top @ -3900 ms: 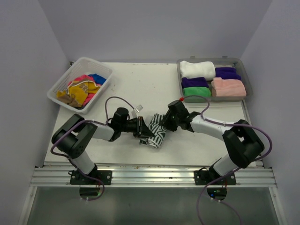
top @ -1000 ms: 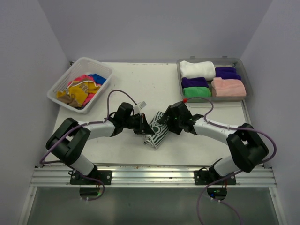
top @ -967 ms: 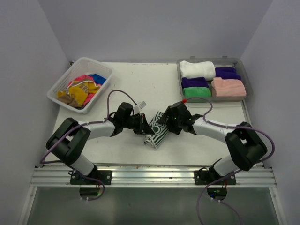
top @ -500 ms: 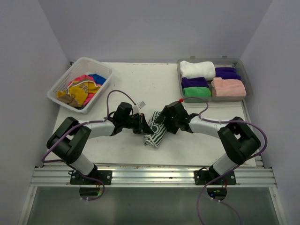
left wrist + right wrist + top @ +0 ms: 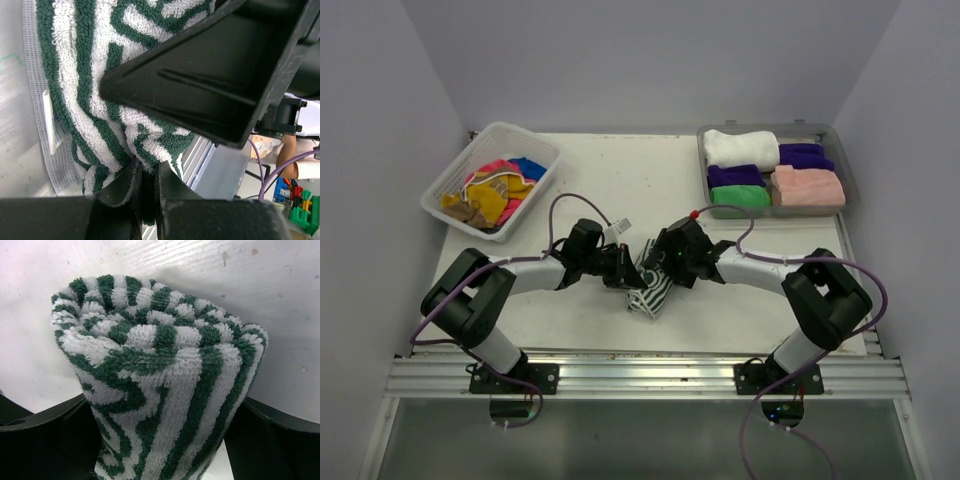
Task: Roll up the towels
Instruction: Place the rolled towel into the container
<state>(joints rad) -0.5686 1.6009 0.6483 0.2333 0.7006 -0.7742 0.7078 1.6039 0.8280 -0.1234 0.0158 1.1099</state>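
A green-and-white striped towel lies partly rolled on the table between my two grippers. My left gripper is shut on a fold at the towel's edge, and the striped cloth fills the left wrist view. My right gripper stands open around the rolled end. One black finger shows on each side of the roll, close against the pile. Its dark body looms just above the left gripper's fingers.
At the back left, a white lattice basket holds loose yellow, pink and blue towels. A grey tray at the back right holds rolled white, purple, green and pink towels.
My right gripper has slid left over the striped towel and its fingers have spread wider. The roll has shifted slightly left. My left gripper has kept its pinch.
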